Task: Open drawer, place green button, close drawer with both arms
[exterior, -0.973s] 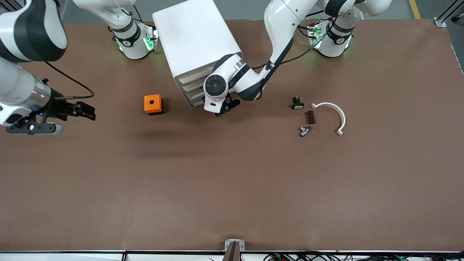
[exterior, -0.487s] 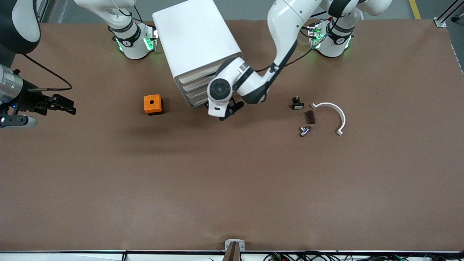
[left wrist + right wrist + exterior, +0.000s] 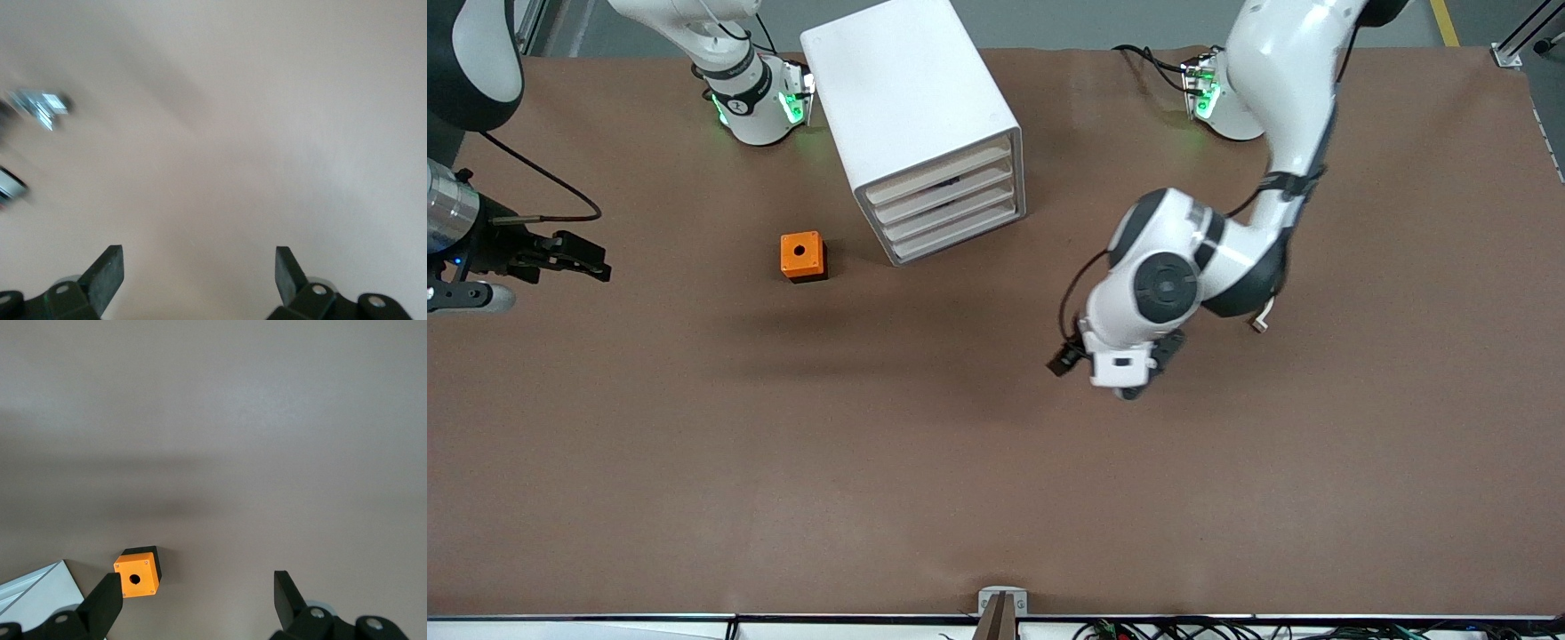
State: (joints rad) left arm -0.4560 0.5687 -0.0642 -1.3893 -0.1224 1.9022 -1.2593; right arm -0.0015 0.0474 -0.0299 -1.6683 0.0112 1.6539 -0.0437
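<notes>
The white cabinet (image 3: 911, 107) stands near the robots' bases, and its bottom drawer (image 3: 959, 235) sits flush with the three above it. My left gripper (image 3: 1104, 373) hangs open over the table toward the left arm's end, with nothing between its fingers (image 3: 107, 273). In the front view the left arm's wrist hides the button. At the edge of the left wrist view there is a blurred small grey part (image 3: 41, 107); I cannot tell whether it is the button. My right gripper (image 3: 596, 258) waits open over the right arm's end of the table, also seen as the right gripper (image 3: 197, 600), empty.
An orange box with a hole (image 3: 801, 256) sits beside the cabinet toward the right arm's end, and shows as the orange box (image 3: 137, 573) in the right wrist view. One end of a white curved piece (image 3: 1261, 325) sticks out from under the left arm.
The left arm has swung away from the drawer fronts toward its own end of the table, now covering the small parts. The right gripper drew back toward the table's end, then stayed still.
</notes>
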